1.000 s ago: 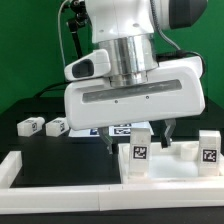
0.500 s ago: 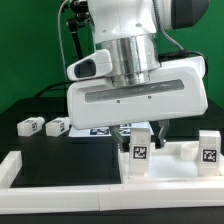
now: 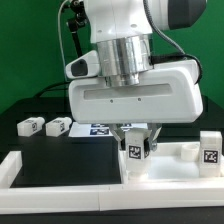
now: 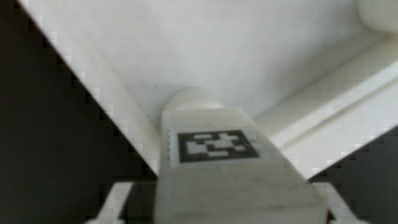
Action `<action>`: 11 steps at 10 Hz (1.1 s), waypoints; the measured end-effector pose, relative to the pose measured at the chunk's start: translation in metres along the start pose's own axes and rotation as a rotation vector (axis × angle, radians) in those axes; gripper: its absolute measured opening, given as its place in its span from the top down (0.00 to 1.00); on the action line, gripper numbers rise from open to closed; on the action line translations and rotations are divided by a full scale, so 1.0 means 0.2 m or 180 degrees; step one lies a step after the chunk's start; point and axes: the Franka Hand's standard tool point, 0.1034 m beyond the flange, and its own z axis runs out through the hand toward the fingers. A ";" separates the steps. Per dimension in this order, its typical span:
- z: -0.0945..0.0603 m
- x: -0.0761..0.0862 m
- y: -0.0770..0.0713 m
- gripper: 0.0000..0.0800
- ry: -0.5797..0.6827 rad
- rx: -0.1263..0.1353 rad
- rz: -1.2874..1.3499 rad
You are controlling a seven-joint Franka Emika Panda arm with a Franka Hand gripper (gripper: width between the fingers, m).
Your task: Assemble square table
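The pincer [image 3: 136, 147] clasps an upright tagged leg [image 3: 135, 153] standing on the tabletop [image 3: 178, 160].

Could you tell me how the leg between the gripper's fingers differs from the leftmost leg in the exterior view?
The enclosed leg stands upright; the leftmost leg lies on its side. The enclosed leg is on the white tabletop, the leftmost leg on the black table surface. Only the enclosed leg has the gripper around it. Both are white and carry a black-and-white tag.
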 end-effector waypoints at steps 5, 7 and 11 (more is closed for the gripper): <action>0.02 -0.02 -0.01 0.63 -0.0294 0.0314 0.2302; 0.02 -0.03 -0.02 0.63 -0.0311 0.0303 0.2544; 0.00 -0.02 -0.05 0.27 -0.0098 0.0291 0.1071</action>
